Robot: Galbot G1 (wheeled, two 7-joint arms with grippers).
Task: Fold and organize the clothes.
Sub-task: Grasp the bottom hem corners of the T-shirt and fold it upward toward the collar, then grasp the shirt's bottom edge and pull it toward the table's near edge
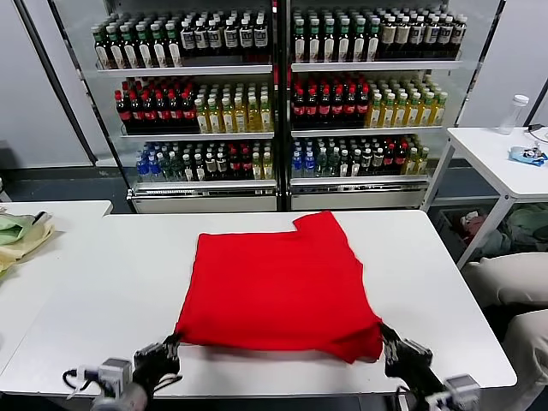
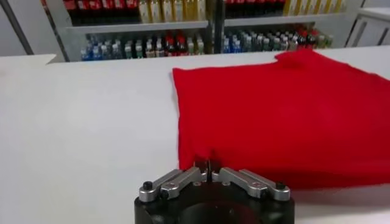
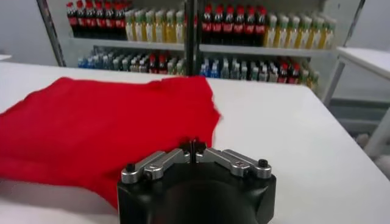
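Red T-shirt [image 1: 278,287] lies partly folded mid-bench [image 1: 103,282], its near corners pinched in my left gripper [image 1: 168,349] and right gripper [image 1: 390,340], both jaws shut on the fabric, further folds seemingly remaining.

The scene is lit brightly and evenly from overhead; only a thin soft shadow is cast under the red T-shirt [image 1: 278,287] at the near edge of the counter [image 1: 103,282]; the bottle shelves [image 3: 201,30] are rendered blurred in both wrist views.
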